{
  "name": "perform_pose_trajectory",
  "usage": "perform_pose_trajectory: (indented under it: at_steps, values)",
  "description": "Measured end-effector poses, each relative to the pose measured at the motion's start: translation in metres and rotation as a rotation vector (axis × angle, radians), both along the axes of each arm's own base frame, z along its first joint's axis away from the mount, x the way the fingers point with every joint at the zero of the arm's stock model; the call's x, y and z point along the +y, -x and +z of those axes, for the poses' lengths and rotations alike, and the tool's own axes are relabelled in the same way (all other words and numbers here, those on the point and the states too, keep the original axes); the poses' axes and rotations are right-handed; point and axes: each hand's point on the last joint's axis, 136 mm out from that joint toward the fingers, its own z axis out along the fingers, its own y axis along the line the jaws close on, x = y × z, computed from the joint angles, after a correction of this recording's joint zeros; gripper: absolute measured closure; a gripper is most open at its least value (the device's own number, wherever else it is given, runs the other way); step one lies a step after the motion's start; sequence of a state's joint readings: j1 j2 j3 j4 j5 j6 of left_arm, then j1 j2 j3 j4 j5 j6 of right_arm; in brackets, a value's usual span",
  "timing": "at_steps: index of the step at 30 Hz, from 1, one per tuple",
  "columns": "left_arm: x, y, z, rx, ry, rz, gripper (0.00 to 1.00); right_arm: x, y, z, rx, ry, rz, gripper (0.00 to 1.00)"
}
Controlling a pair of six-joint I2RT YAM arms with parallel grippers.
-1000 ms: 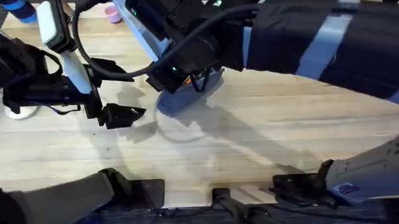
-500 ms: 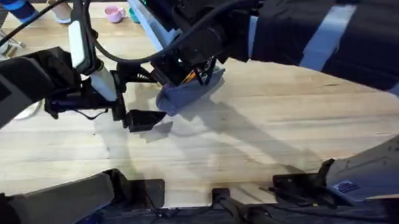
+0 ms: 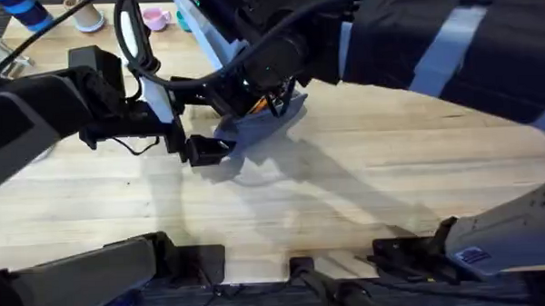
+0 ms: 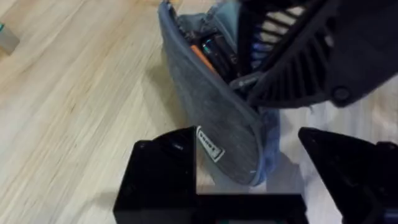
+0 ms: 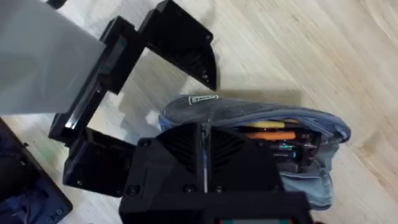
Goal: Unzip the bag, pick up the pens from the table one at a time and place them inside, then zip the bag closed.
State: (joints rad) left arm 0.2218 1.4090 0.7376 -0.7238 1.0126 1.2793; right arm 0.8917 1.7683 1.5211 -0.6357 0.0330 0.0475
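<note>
Light wooden plank-grained table point(image 3: 364, 182), blue-grey denim pencil pouch point(image 4: 217, 121) lying lengthwise, mouth unzipped, orange pens point(image 5: 270, 132) inside, left gripper point(image 4: 249, 171) spread wide around its end, right gripper point(image 5: 205, 152) pinched together over the opening.

Near edge of the table point(image 3: 347, 205): broad bare wood across the lower centre and right of the overhead frame; I can pass there freely.
Around the bag point(image 3: 258, 126): crowded. My right gripper point(image 5: 205, 146) sits right over its open mouth, blocking the way in from above.
Bag's labelled end: my left gripper point(image 4: 249, 168) straddles it, one black finger point(image 4: 158, 177) on each side, so that end is closed off.
Inside the bag: an orange pen point(image 5: 270, 134) and dark items already fill the opening.
Upper left of the overhead frame: cups point(image 3: 154, 18) and my left arm's cable stand in the way.
</note>
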Motion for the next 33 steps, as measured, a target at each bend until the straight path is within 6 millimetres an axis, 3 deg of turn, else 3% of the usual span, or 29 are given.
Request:
perform_pose_trajectory:
  at_steps: [3, 6, 12, 14, 18, 19, 27, 33]
  values:
    - [0.002, -0.004, -0.001, 0.018, -0.005, 0.026, 0.009, 0.0, 0.0, 0.0, 0.0, 0.0, 0.0, 0.967]
    - [0.003, -0.006, -0.001, 0.036, -0.001, 0.046, 0.141, 0.0, 0.0, 0.0, 0.0, 0.0, 0.0, 0.967]
    - [-0.002, -0.008, -0.006, 0.062, 0.007, 0.045, 0.181, 0.001, -0.001, 0.001, -0.004, -0.005, 0.0, 0.967]
    - [-0.005, -0.007, -0.013, 0.096, 0.014, 0.038, 0.324, 0.001, -0.001, 0.001, -0.005, -0.006, 0.0, 0.967]
    - [-0.008, -0.007, -0.021, 0.135, 0.038, 0.029, 0.901, 0.001, 0.0, 0.0, 0.0, -0.006, 0.002, 0.967]
    - [-0.009, -0.007, -0.021, 0.135, 0.044, 0.028, 0.939, 0.001, 0.0, -0.001, 0.001, -0.003, 0.002, 0.967]
    - [-0.01, -0.009, -0.021, 0.128, 0.053, 0.026, 0.959, -0.005, -0.002, -0.003, 0.01, 0.008, -0.008, 0.967]
    - [-0.012, -0.009, -0.021, 0.122, 0.051, 0.018, 0.959, -0.036, -0.024, -0.009, 0.046, 0.03, -0.073, 0.967]
